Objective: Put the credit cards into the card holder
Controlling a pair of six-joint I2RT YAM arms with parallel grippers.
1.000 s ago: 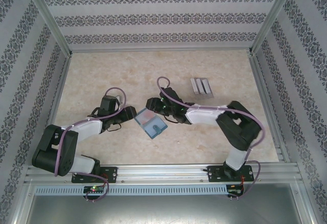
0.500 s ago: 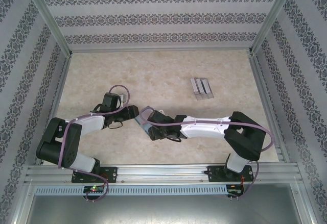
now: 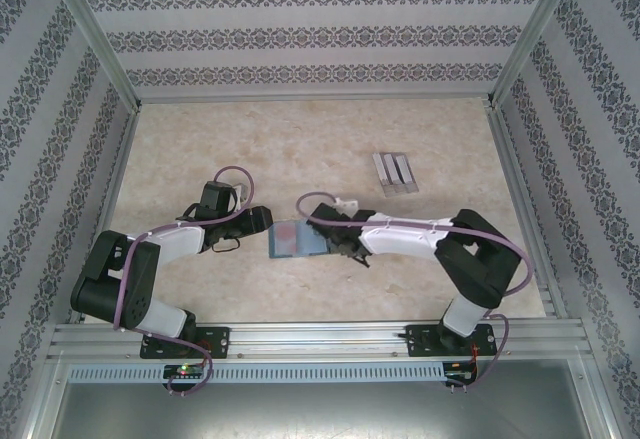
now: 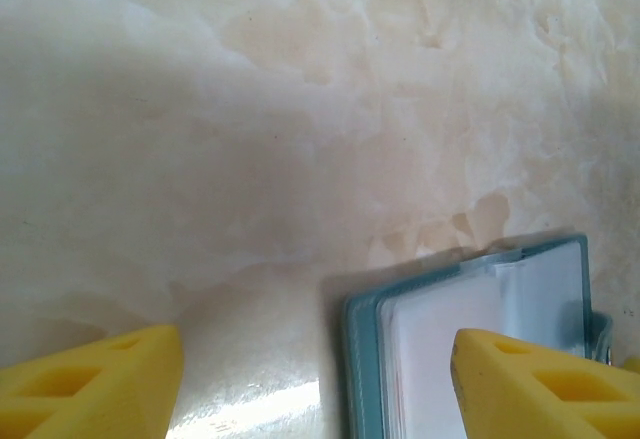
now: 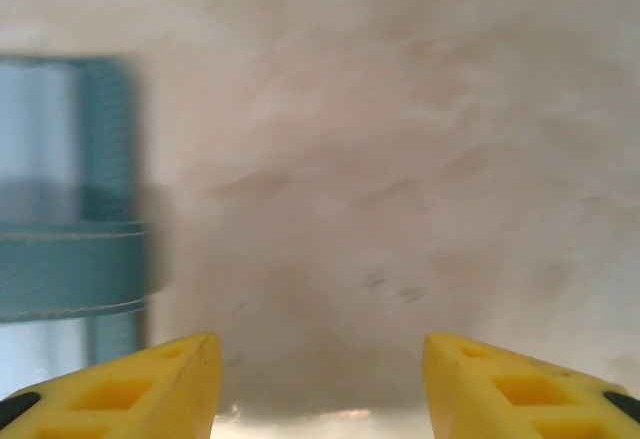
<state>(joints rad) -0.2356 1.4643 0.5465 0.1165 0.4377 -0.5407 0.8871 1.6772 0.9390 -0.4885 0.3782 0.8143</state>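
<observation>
Card holder (image 3: pixel 300 241) lies open, apparently holding red card (image 3: pixel 287 236).

Robot lab test cell. Aluminium frame (image 3: pixel 92 31), patterned wall panels (image 3: pixel 320 34), marble-look worktop (image 3: pixel 300 139). Metal mounting rail (image 3: pixel 320 337) along near edge.

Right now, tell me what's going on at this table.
Two robot arms are working at a teal card holder, which lies open on the table between them. The left end effector and the right end effector are both close beside it with their jaws open, gripping nothing. A red card shows on the holder's inner leaf; I cannot tell whether it is tucked in. A clear stand sits apart, farther back.
</observation>
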